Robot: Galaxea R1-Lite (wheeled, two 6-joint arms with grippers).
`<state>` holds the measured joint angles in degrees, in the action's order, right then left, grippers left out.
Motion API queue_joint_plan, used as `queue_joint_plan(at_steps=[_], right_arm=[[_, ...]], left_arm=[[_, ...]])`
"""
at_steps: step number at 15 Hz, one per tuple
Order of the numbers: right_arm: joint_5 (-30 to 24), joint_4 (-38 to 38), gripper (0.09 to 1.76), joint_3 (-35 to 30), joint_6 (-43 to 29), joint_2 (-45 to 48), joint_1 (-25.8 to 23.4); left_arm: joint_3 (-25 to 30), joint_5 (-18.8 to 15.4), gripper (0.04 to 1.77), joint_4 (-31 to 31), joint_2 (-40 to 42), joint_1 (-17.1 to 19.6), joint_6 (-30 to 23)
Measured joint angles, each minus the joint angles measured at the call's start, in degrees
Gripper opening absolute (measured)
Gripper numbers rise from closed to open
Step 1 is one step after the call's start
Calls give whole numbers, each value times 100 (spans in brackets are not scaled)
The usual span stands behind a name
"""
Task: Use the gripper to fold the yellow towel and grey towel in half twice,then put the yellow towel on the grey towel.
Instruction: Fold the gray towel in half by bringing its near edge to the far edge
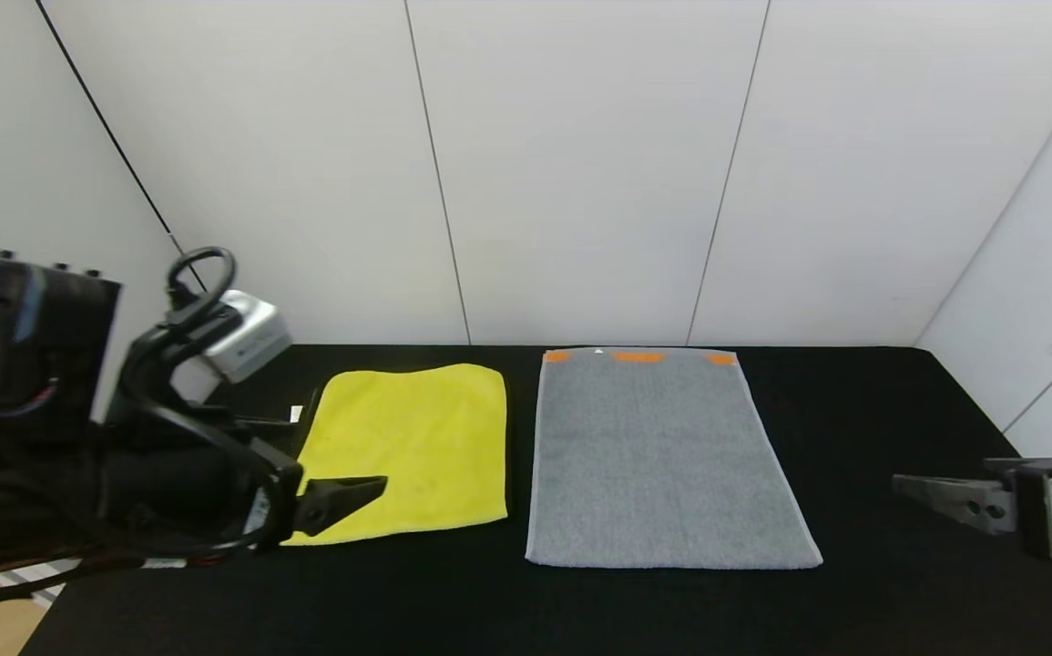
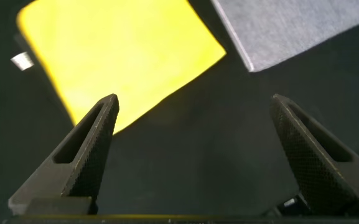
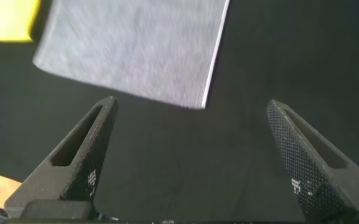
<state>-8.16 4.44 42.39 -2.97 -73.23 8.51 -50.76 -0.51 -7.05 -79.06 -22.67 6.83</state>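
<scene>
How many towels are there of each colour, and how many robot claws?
Yellow towel: 1
Grey towel: 1
Grippers: 2, the left gripper open by the yellow towel's near corner, the right gripper open out past the grey towel
Total: 4 things, on the black table

We see even, bright light with soft shadows; the grey towel (image 3: pixel 135 50) is blurred at twelve o'clock in the right wrist view.
</scene>
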Motion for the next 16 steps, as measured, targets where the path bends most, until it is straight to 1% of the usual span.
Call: queue_joint_plan(at_steps=[3,6,7,8,9,10,12,14,16], right_arm=[[-112,-402,171,44,-52,-857,-91],[-608,-728,171,-24,-135,-1497,-284],[-735,-772,171,-38,-208,-1671,-319],[-840,-890,171,-44,-291,-1836,-350],[-926,-1102,171,-66,-366,-2004,-374],[-992,-1325,171,-101,-402,-2144,-389],[-1045,-1758,171,-236,-422,-2399,-397],[-1053,-1857,171,-334,-422,-2526,-407],[-1053,-1871,171,-366,-422,-2603,-413]], left_arm=[[-139,27,172,669,-1003,-519,-306],[-183,-87,172,1291,-1953,-797,-784],[-188,-268,172,1431,-2193,-830,-976],[-188,-610,172,1573,-2436,-866,-1219],[-188,-856,172,1674,-2632,-894,-1398],[-188,-1001,172,1771,-2809,-907,-1501],[-188,-1152,172,1953,-3122,-911,-1608],[-194,-1211,172,2099,-3419,-916,-1815],[-196,-1239,172,2204,-3690,-898,-1859]])
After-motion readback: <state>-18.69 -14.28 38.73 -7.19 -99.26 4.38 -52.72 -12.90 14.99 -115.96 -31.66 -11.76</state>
